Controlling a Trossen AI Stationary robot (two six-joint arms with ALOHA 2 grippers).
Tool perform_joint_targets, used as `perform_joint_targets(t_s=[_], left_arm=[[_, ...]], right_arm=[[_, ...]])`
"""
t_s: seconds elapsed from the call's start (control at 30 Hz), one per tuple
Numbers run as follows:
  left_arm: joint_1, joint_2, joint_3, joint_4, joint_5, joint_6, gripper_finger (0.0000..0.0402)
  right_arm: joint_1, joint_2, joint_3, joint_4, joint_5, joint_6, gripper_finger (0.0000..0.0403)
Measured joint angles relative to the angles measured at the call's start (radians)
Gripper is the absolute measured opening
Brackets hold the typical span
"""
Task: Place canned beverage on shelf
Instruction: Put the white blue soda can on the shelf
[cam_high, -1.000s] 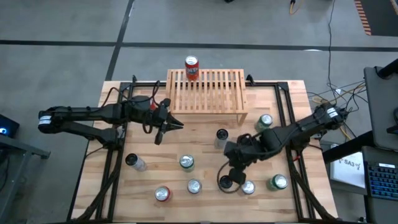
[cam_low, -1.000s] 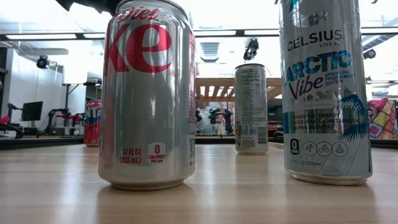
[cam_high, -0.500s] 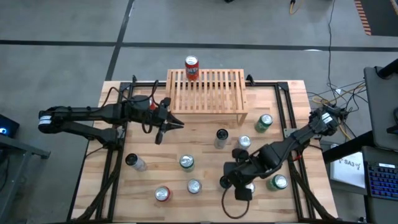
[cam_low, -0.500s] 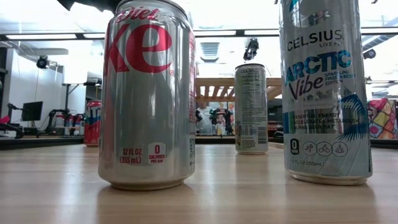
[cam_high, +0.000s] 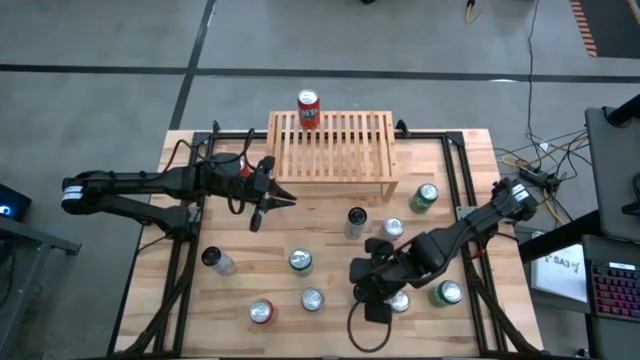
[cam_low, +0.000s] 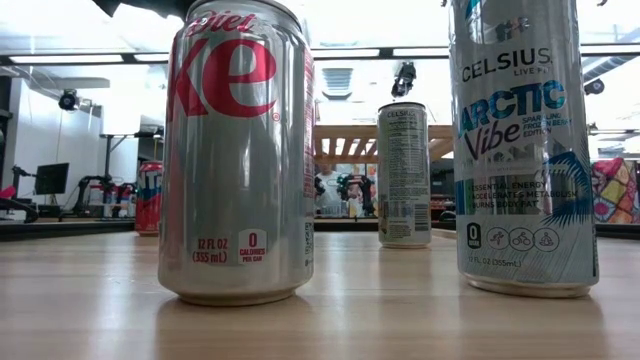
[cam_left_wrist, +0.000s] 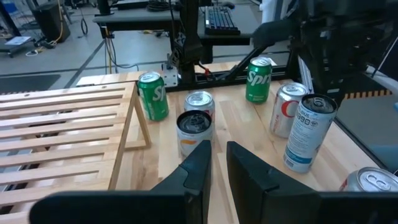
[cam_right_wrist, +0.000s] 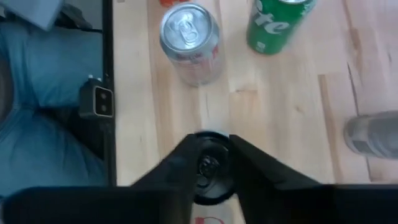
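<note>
On the wooden table (cam_high: 190, 300), near its front edge and a bit toward the right side, the right gripper (cam_high: 367, 284) is hanging over a dark-topped can (cam_right_wrist: 208, 167). Its two fingers (cam_right_wrist: 184, 157) are standing a little apart, one on each side of the can's top. I cannot tell if they are touching the can. This can is sitting on the table, well apart from the shelf (cam_high: 330, 146).

The shelf is standing at the middle of the table's far edge. A red can (cam_high: 308, 108) is standing on the shelf's far left corner. Its writing is too small to read.

The left gripper (cam_high: 277, 198) is waiting near the shelf's front left leg. Its fingers are almost pressed together and are holding nothing.

Close to the low camera, a silver Diet Coke can (cam_low: 236, 150) is showing red letters. Small print on it is saying "12 FL OZ (355 mL)" and "0 CALORIES PER CAN". Beside it, a tall Celsius can (cam_low: 520, 150) is saying "CELSIUS LIVE FIT" and "ARCTIC Vibe". Another tall Celsius can (cam_low: 403, 175) is standing farther back, and its small print is too tiny to read.

Near the table's right edge, two green Sprite cans (cam_left_wrist: 152, 96) (cam_left_wrist: 259, 79) are standing upright. Only part of the word "Sprite" is showing on each one in any one view.
</note>
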Motion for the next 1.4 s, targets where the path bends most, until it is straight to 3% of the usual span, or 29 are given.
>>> perform_joint_targets(t_s=[0.3, 0.47, 0.7, 1.4], left_arm=[[0.0, 0.0, 0.0, 0.012, 0.0, 0.011, 0.0035], [0.0, 0.0, 0.0, 0.018, 0.0, 0.011, 0.0035], [0.0, 0.0, 0.0, 0.031, 0.0, 0.011, 0.0035], [0.001, 0.0, 0.001, 0.04, -0.003, 0.026, 0.0035]], right_arm=[[0.0, 0.038, 0.027, -0.012, -0.026, -0.006, 0.027], [0.0, 0.04, 0.027, -0.023, -0.1, 0.013, 0.0329], [-0.001, 0.046, 0.027, -0.103, -0.095, 0.011, 0.0333], [-0.002, 0.11, 0.026, -0.099, -0.091, -0.016, 0.0329]])
